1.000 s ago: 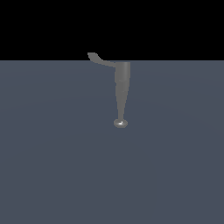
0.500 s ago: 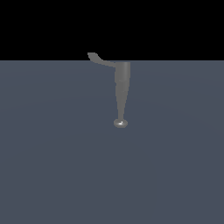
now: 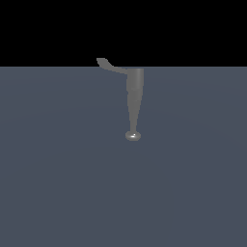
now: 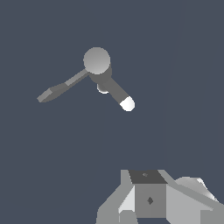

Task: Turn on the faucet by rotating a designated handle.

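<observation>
In the exterior view the dull-grey faucet (image 3: 134, 99) shows as a tapered column with a shiny rounded knob at its narrow end. The handle (image 3: 109, 65), a thin curved lever with a flared tip, branches from the wide end toward the exterior view's left. No gripper appears in that view. The wrist view looks onto the faucet (image 4: 97, 61) end-on, its handle (image 4: 57, 90) sticking out to one side and a shorter white-tipped arm to the other. Only a blocky white part of my gripper (image 4: 150, 199) shows at the frame edge, well apart from the faucet, and its fingers are not clear.
The faucet stands on a plain dark blue-grey surface (image 3: 67, 183) that fills the lower part of the exterior view. Beyond its far edge there is only black.
</observation>
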